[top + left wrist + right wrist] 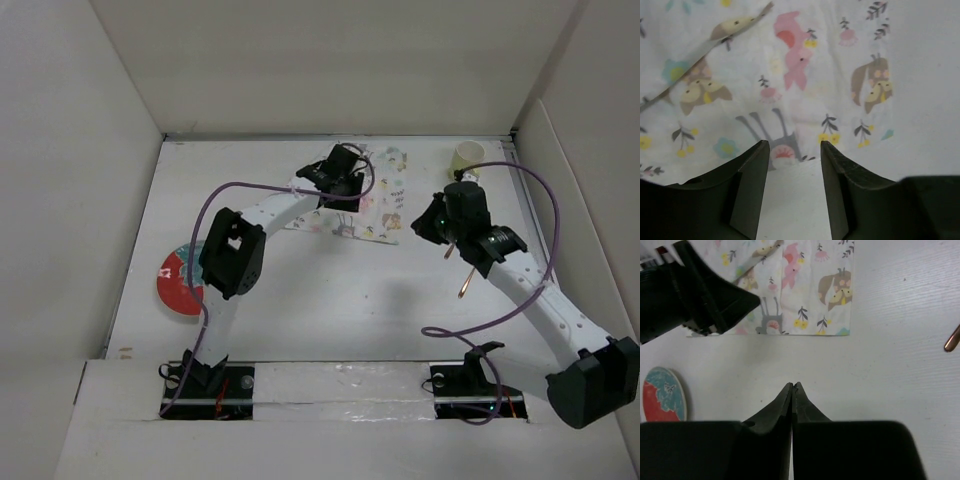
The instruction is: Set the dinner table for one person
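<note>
The desk [330, 310], spread beneath both arms, carries a printed mat [805, 75] with one corner folded over, which the left claw [794, 150], apart at its edge, could ruck up if it drags, while the right claw [792, 387] is pressed together on nothing.

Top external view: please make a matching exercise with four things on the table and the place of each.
1 plate
2 cup
3 printed mat
4 copper utensil

A far right corner
B left edge
C right half, middle depth
D far middle

Pairs: 1-B; 2-A; 3-D; 4-C
</note>
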You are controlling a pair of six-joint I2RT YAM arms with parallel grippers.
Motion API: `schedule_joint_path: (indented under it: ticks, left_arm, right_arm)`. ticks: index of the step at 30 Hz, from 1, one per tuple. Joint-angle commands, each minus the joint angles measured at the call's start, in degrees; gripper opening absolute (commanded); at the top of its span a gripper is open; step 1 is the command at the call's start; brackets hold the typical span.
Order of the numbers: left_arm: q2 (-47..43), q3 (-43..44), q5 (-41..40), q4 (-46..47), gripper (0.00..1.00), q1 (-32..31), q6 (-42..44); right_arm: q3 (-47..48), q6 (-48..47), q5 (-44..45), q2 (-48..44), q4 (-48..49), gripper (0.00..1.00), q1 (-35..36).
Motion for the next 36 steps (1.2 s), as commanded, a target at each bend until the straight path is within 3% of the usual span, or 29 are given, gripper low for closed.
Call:
schedule_joint_path:
  ticks: [1, 4, 5, 7, 8, 9, 11, 12, 17, 26, 36]
  left_arm:
    - [-10.7, -7.5, -9.8, 1.4, 0.39, 1.4, -0.8]
    - [-15.8, -15.7, -14.4, 2.3, 0.27, 4.1, -3.3]
    - [-18.3, -18.1, -15.1, 2.7, 0.2, 6.3, -4.1]
    - [-20.5, -24.9, -14.3, 4.2, 0.15, 9.1, -6.4]
    - [-21.5, -26.9, -13.8, 5.2, 0.14, 11.5, -6.7]
    - [-23.5, -28.8, -13.4, 6.0, 0.14, 12.3, -6.8]
    - [-23.7, -31.2, -12.7, 7.4, 0.24, 12.9, -4.6]
    - [-22.0, -30.4, -11.8, 6.5, 0.31, 12.9, -2.2]
    - [-16.6, -27.4, -15.4, 3.1, 0.35, 12.2, -0.9]
    - [-10.4, -22.5, -13.6, 3.1, 0.38, 11.7, 2.4]
    - [-6.5, -21.3, -17.5, 2.5, 0.37, 11.7, 2.9]
  right_arm:
    - [-1.6, 1.8, -0.3, 3.4, 4.6, 0.0, -0.6]
    - [-2.1, 3.0, -2.3, 8.0, 5.3, 0.0, -0.6]
    - [-2.4, 3.8, -2.5, 8.8, 5.8, 0.05, -0.6]
    - [-3.7, 4.3, -2.6, 11.2, 7.8, 0.23, -0.6]
    - [-4.0, 4.6, -2.6, 12.2, 8.3, 0.38, -0.6]
    - [-4.0, 4.6, -2.6, 13.3, 8.5, 0.44, -0.6]
    - [-4.0, 4.6, -2.6, 17.1, 9.5, 0.54, -0.6]
    - [-3.5, 4.6, -2.5, 19.9, 9.4, 0.55, -0.6]
    - [-2.2, 4.9, -2.1, 26.4, 9.9, 0.56, -0.6]
    - [0.0, 5.7, 1.4, 31.8, 8.5, 0.54, 0.4]
    - [6.0, 6.7, 5.1, 36.6, 4.8, 0.5, 1.0]
